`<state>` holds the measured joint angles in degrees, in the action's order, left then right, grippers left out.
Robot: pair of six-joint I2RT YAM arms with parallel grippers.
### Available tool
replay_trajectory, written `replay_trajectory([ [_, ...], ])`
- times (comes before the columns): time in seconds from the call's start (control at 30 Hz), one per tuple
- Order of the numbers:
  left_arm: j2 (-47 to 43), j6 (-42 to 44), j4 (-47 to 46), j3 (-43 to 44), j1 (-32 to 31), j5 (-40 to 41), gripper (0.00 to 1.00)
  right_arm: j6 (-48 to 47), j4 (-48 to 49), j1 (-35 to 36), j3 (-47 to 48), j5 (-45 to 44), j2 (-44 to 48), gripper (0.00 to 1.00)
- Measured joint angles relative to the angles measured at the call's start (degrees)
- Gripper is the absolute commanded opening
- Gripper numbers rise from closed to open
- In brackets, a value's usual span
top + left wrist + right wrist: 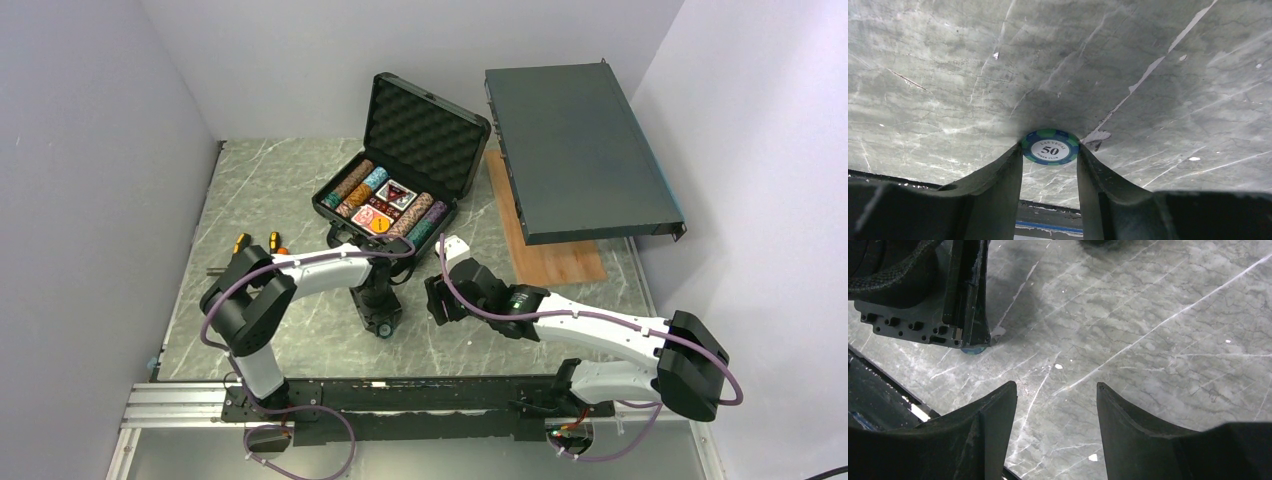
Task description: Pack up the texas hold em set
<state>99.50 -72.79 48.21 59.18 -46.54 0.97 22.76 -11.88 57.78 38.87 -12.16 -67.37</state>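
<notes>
Left arm (310, 268) and right arm (600, 337): white links, black joints.
Purple cables (206, 318) loop along both; the fingers (993, 432) are matte black wedges.

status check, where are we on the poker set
Left gripper shut on the 50 chip, down at the table. Right gripper open, empty. Case open, chips inside. Nothing seen blocking chip to case.

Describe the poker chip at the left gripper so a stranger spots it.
On the grey marble tabletop, before the open black foam-lined case, the left gripper points down. It pinches a blue-and-green chip, white centre reading 50, apart from the stacked chips inside the case.
</notes>
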Motion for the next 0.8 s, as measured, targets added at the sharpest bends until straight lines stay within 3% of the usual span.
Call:
replay_trajectory([
  [0.23,-1.9,1.2,-0.9,-0.8,-0.5,2.1,0.41,0.7,2.1,0.0,-0.5,1.2,0.0,0.62],
  [0.47,-8.7,1.7,-3.9,-4.1,2.7,1.4,0.4,2.9,10.7,0.0,-4.6,6.1,0.9,0.64],
  [0.8,-20.9,1.3,-13.8,-12.0,11.6,-11.1,0.44,7.3,26.8,1.2,-8.7,13.1,0.7,0.64],
])
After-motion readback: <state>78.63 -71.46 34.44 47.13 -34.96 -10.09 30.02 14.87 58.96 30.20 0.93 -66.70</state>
